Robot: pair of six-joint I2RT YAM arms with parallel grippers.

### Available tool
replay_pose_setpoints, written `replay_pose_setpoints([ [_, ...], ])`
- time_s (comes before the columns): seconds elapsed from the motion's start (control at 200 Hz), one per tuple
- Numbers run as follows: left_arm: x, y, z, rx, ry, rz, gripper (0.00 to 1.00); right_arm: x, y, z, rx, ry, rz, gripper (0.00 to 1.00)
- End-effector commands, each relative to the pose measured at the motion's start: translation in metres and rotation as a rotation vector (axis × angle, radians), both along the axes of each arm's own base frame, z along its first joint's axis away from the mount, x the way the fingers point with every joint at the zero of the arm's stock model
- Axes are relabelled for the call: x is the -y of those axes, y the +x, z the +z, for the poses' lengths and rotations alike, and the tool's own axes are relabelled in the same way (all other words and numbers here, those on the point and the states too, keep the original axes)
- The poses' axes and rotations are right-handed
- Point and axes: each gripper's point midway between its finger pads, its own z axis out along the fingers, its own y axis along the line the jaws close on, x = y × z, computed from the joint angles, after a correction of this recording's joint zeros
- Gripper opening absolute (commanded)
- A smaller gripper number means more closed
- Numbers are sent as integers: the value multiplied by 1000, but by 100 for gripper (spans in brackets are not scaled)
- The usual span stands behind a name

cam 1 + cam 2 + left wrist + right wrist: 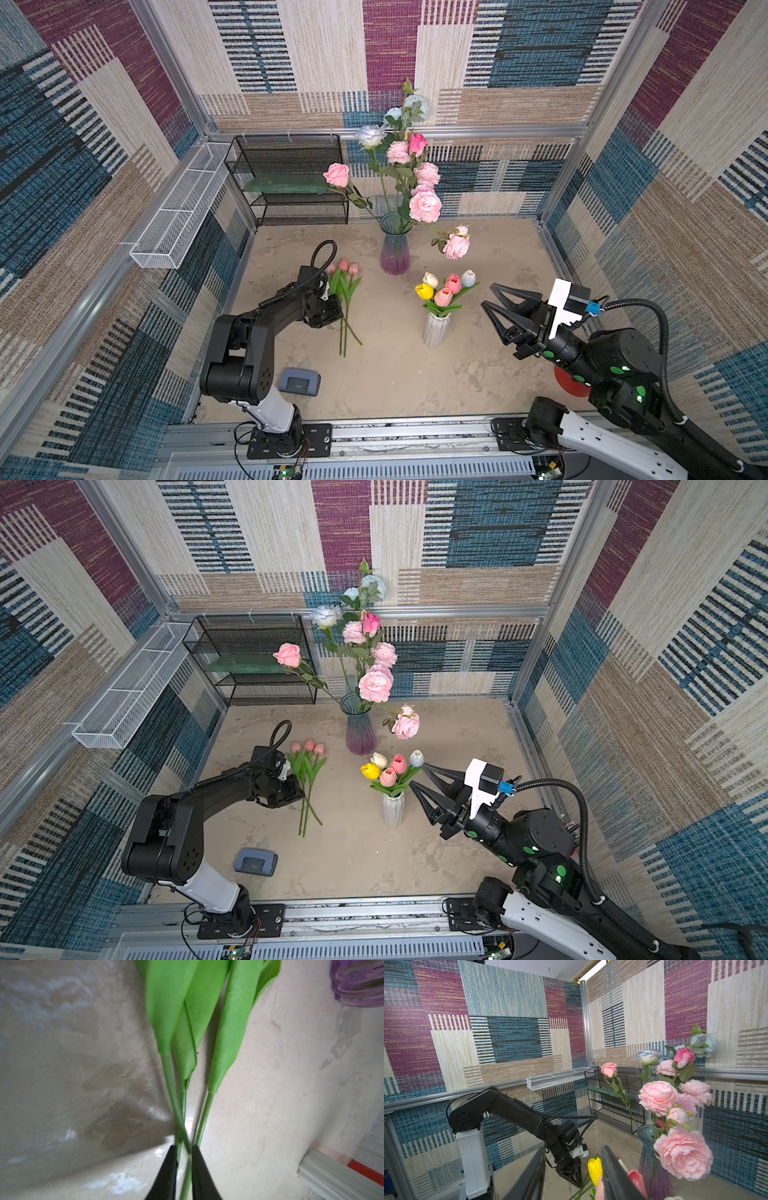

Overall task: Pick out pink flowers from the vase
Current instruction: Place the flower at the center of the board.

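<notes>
Three pink tulips (343, 266) lie together on the worktop (399, 374), their stems crossing. Two pink blooms (453, 283) stand in the white vase (435, 330) with three other tulips (424, 291): yellow, white and pale blue. The glass vase (395, 253) holds at least seven pink roses and peonies (424, 205) and three pale roses (370, 135).

The left end effector (184, 1147) is barely parted around the lying stems. Whether it pinches them cannot be told. The right end effector (488, 296) hangs open and empty beside the white vase.
</notes>
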Motion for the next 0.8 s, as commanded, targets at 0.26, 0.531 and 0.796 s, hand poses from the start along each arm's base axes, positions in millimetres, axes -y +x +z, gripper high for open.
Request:
replay_pose_setpoints([
  [0.26, -4, 2, 30, 73, 13, 9, 26, 8, 0, 1, -11, -11, -26, 45],
  [0.531, -7, -21, 106, 280, 108, -48, 27, 36, 23, -29, -249, -20, -201, 41],
  [0.796, 43, -77, 149, 468, 173, -292, 26, 41, 36, -95, -412, -15, -269, 23],
])
